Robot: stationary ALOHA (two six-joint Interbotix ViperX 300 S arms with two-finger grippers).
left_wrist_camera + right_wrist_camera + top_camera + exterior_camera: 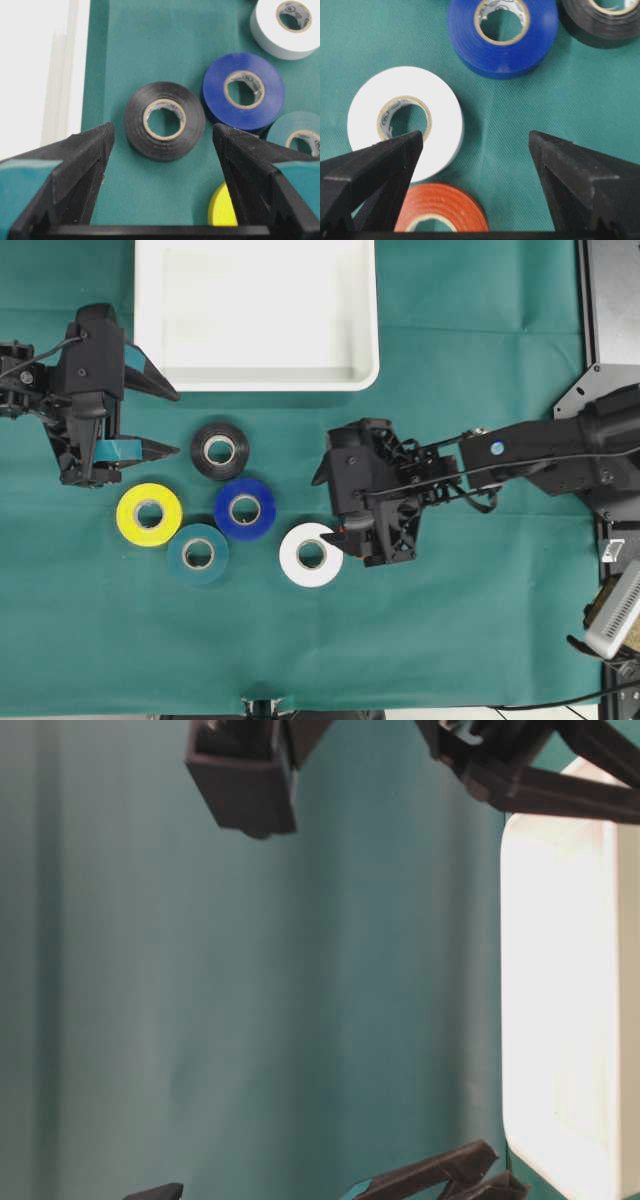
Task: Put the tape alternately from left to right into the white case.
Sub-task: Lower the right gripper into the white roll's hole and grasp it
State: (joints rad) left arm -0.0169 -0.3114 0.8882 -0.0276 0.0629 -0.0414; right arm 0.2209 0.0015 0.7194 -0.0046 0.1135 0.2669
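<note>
Your white case (pixel 256 380) sits at the top of the green cloth (pixel 480 640) with nothing in it. Take the blue roll (pixel 245 508) as your marker: your right gripper (pixel 345 537) spreads wide to its right, empty, with the red-orange roll (pixel 441 209) on the cloth below it. Your left gripper (pixel 165 422) gapes wide and unladen up-left of blue. Black (pixel 219 449) lies just above-left, white (pixel 311 555) lower right, teal (pixel 198 554) lower left, yellow (pixel 149 514) left.

Gripper (pixel 476 145) wide open, empty. White roll (pixel 406 118) at nine o'clock, blue roll (pixel 502 36) twelve, orange roll (pixel 442 207) seven.
</note>
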